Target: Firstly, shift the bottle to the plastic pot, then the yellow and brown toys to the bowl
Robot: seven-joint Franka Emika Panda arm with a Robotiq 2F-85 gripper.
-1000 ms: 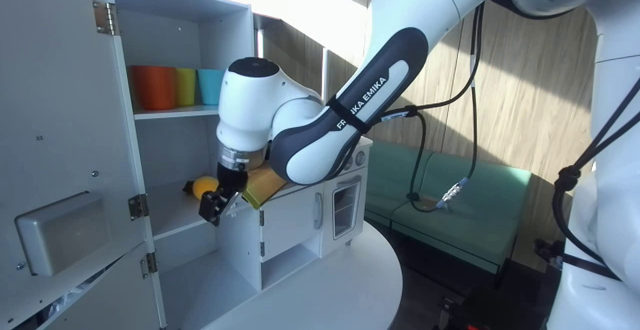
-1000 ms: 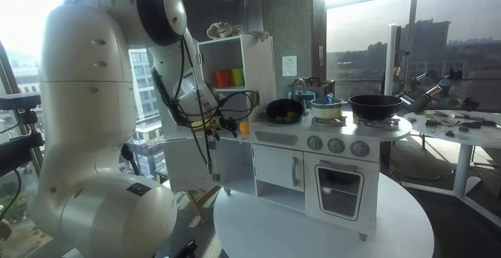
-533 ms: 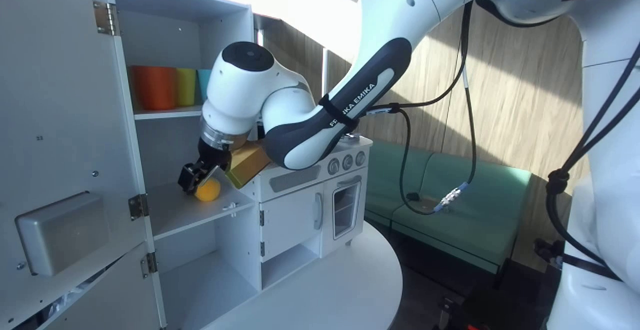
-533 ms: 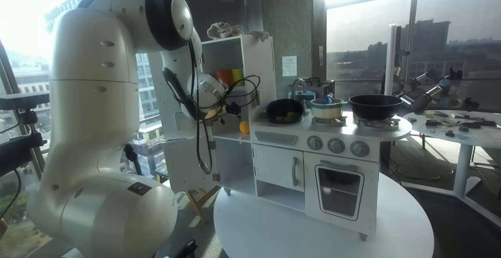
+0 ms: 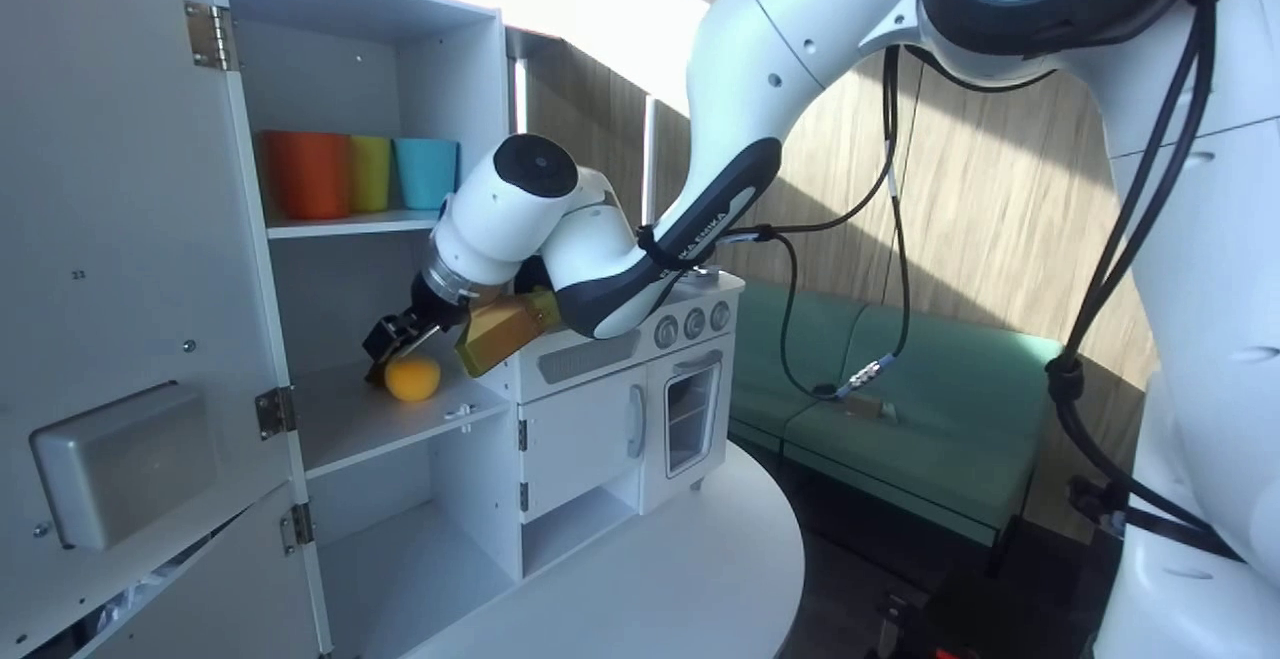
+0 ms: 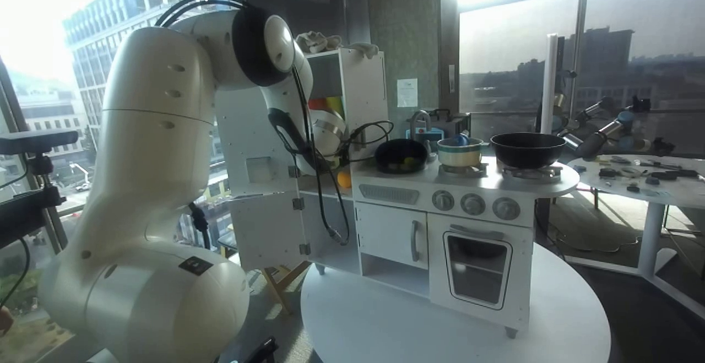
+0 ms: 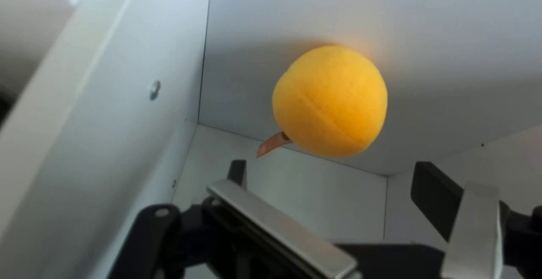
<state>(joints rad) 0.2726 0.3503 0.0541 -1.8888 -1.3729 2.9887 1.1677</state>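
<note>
The yellow toy sits on the cabinet's middle shelf; it also shows in an exterior view and, large, in the wrist view. A slim reddish-brown piece, seemingly the brown toy, pokes out from behind it, mostly hidden. My gripper is open and empty, its fingers spread wide, short of the yellow toy. In an exterior view my gripper is tilted down, over and beside the yellow toy. The blue bottle is in the pale pot. The black bowl holds something yellowish-green.
The cabinet's side wall runs close along the gripper. Orange, yellow and teal cups stand on the upper shelf. A black pan sits beside the pot. A tan block rides on my wrist.
My gripper has moved from the shelf's front edge in over the shelf toward the yellow toy, and the wrist has tilted further. The yellow toy, pot and bowl look unmoved.
</note>
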